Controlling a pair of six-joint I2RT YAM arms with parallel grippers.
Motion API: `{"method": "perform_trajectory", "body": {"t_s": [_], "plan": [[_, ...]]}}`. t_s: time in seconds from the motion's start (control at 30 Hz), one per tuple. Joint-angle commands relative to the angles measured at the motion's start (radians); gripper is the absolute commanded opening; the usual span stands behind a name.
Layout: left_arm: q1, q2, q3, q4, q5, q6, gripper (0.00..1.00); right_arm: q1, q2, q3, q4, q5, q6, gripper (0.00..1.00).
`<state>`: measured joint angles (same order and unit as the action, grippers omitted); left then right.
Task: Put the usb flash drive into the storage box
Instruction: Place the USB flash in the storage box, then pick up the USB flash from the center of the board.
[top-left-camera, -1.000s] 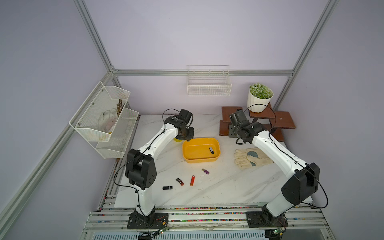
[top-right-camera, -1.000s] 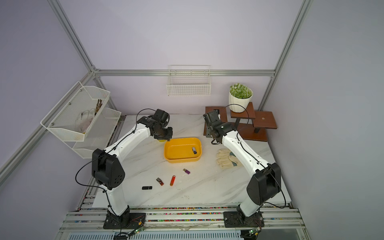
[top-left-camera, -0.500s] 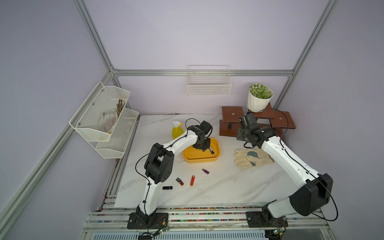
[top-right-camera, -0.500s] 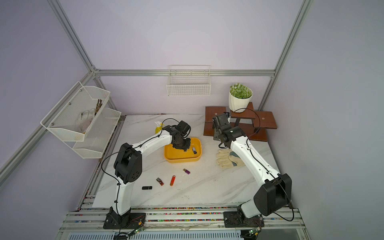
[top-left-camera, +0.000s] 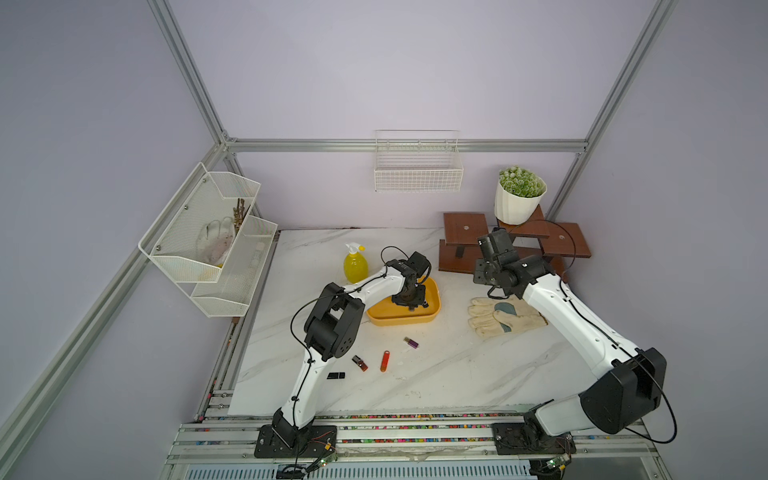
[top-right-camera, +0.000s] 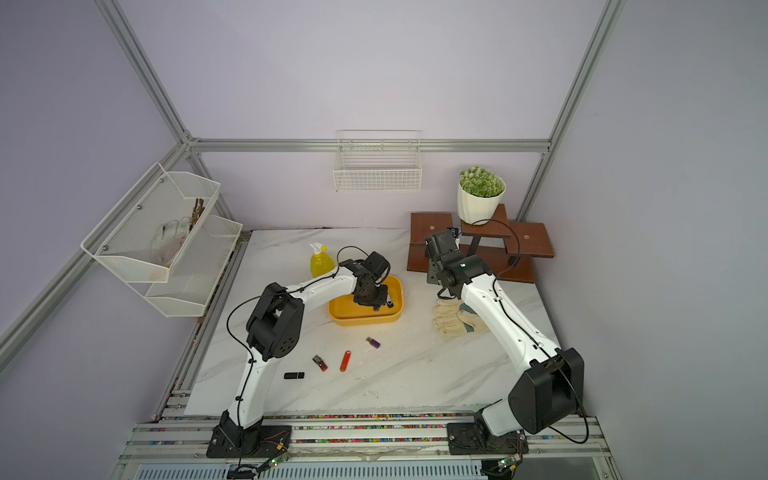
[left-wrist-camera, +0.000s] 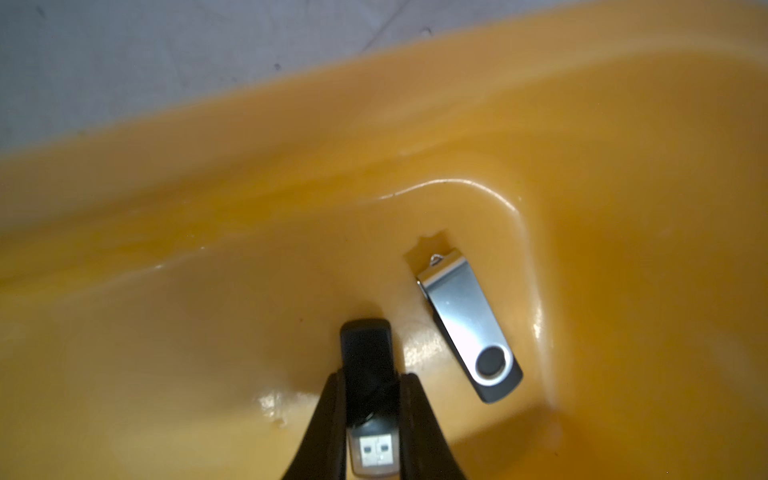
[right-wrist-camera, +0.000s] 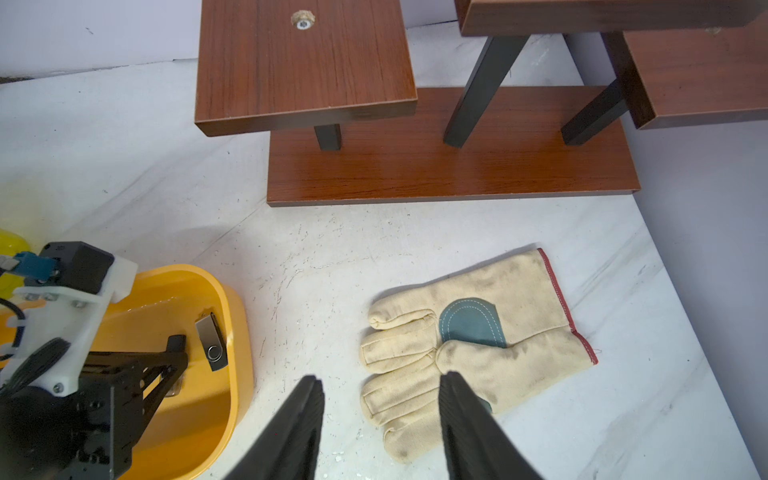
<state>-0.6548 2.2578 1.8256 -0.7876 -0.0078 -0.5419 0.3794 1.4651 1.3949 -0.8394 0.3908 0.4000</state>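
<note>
1. The left gripper is clamped on the black usb flash drive, one finger on each long side. The drive's metal plug points back toward the wrist, and its end is cut off at the frame edge.
2. The gripper reaches down inside the storage box. Whether the drive's far tip touches the floor cannot be told.
3. A silver swivel drive lies flat on the box floor just beside the fingers, apart from the held drive.
4. In both top views the gripper's own body hides the held drive.
5. The right gripper hangs with jaws parted and nothing between them. A glove lies just beyond it, partly covered by one finger.
6. Behind the left gripper, toward the arm bases, a purple drive, a red drive and a black drive lie on the table — too small to show caps or plugs.
</note>
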Motion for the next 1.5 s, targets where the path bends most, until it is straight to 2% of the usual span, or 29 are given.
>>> {"method": "perform_trajectory", "body": {"t_s": [0.0,0.07,0.2,0.33,0.43,0.53,0.63,0.7,0.83,1.1,1.23,1.37,1.47], "plan": [[0.000,-0.006,0.026,0.025,-0.008,-0.019,0.19,-0.005,-0.031,-0.011,-0.011,-0.008,0.011,0.51],[-0.003,-0.016,0.028,0.027,-0.014,-0.018,0.33,-0.005,-0.030,-0.016,-0.009,-0.016,0.013,0.51],[-0.002,-0.048,0.041,0.026,-0.026,-0.008,0.43,-0.004,-0.030,-0.025,-0.011,-0.043,0.005,0.51],[0.008,-0.060,0.128,-0.069,-0.028,-0.004,0.44,-0.003,-0.050,-0.027,-0.012,-0.120,-0.013,0.53],[0.021,-0.139,0.137,-0.099,-0.062,0.005,0.46,0.016,-0.107,-0.061,-0.004,-0.164,-0.011,0.54],[0.052,-0.240,0.128,-0.148,-0.101,0.019,0.49,0.072,-0.193,-0.142,0.015,-0.202,0.002,0.55],[0.095,-0.336,0.098,-0.234,-0.103,0.054,0.55,0.169,-0.260,-0.234,0.020,-0.225,0.052,0.56],[0.109,-0.413,0.032,-0.271,-0.128,0.065,0.58,0.235,-0.284,-0.288,0.030,-0.246,0.097,0.57],[0.105,-0.638,-0.213,-0.274,-0.154,0.031,0.64,0.361,-0.304,-0.355,0.058,-0.216,0.165,0.58],[0.063,-1.090,-0.690,-0.303,-0.132,-0.198,0.70,0.533,-0.198,-0.341,0.068,-0.197,0.244,0.58],[0.005,-1.203,-0.841,-0.318,-0.125,-0.315,0.71,0.604,-0.106,-0.405,0.176,-0.200,0.298,0.57],[-0.051,-1.261,-0.908,-0.322,-0.135,-0.383,0.72,0.618,-0.028,-0.426,0.287,-0.184,0.211,0.57],[-0.055,-1.272,-0.923,-0.333,-0.141,-0.389,0.72,0.616,0.035,-0.401,0.306,-0.138,0.146,0.56]]}}
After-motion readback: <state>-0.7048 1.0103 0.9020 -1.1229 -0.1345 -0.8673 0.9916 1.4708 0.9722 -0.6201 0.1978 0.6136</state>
